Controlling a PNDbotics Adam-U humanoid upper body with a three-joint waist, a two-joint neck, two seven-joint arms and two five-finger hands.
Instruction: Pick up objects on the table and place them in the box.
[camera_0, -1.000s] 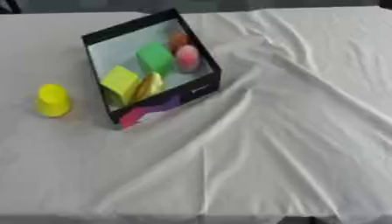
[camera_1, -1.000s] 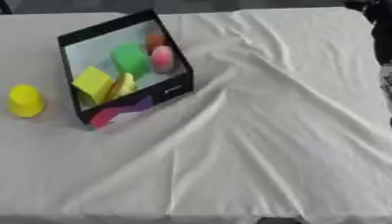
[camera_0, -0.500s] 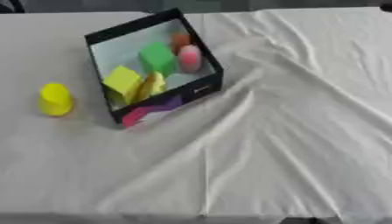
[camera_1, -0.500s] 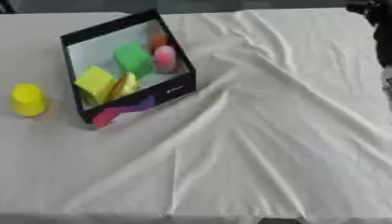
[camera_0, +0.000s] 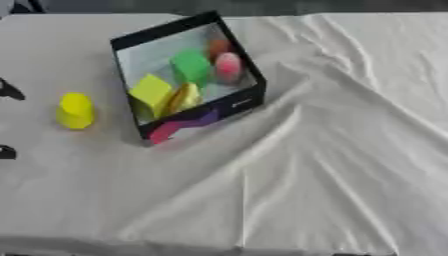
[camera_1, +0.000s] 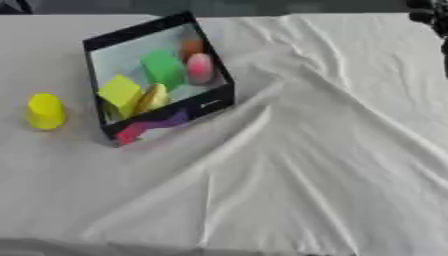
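A: In the left eye view, the yellow cup (camera_0: 75, 110) is standing on the worktop (camera_0: 289, 190), left of the box (camera_0: 186, 75); dark bits of the left hand (camera_0: 7, 90) are showing at the left edge, nearer; fingers unreadable.

B: In the right eye view, the right hand (camera_1: 430, 15) is showing top right, well apart; state unclear.

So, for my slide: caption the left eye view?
Black box holding colourful blocks, yellow cylinder left outside on rumpled white cloth.

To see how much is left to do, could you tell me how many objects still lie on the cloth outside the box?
1: a yellow object on the white cloth, left of the black box. The box may hide others behind its walls.
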